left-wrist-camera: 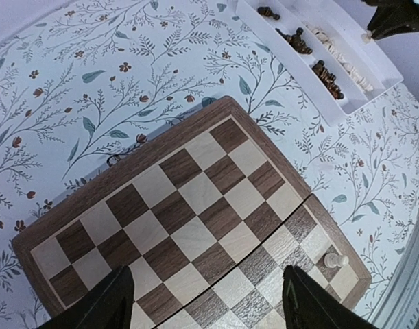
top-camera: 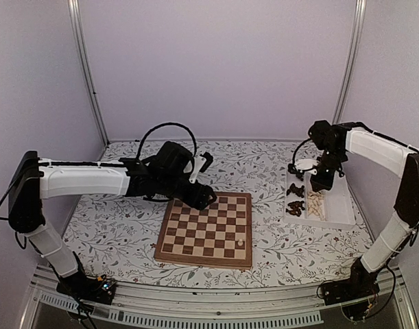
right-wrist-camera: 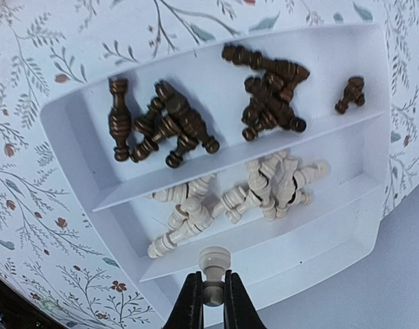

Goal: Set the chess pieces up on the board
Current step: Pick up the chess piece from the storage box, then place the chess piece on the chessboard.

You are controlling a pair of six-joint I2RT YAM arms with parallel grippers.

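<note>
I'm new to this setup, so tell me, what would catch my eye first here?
The board looks nearly bare: one pale piece stands near its near-right corner. The other pieces lie heaped in the tray at right, over which the right end effector is shut on a cream piece.

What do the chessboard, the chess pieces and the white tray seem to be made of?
The board: wood, matt; grain lines show in its squares. The dark pieces: likely turned wood, stained brown, slightly glossy. The pale pieces: same shapes, cream, perhaps unstained wood. The tray: probably plastic; smooth, white, thin moulded walls.
</note>
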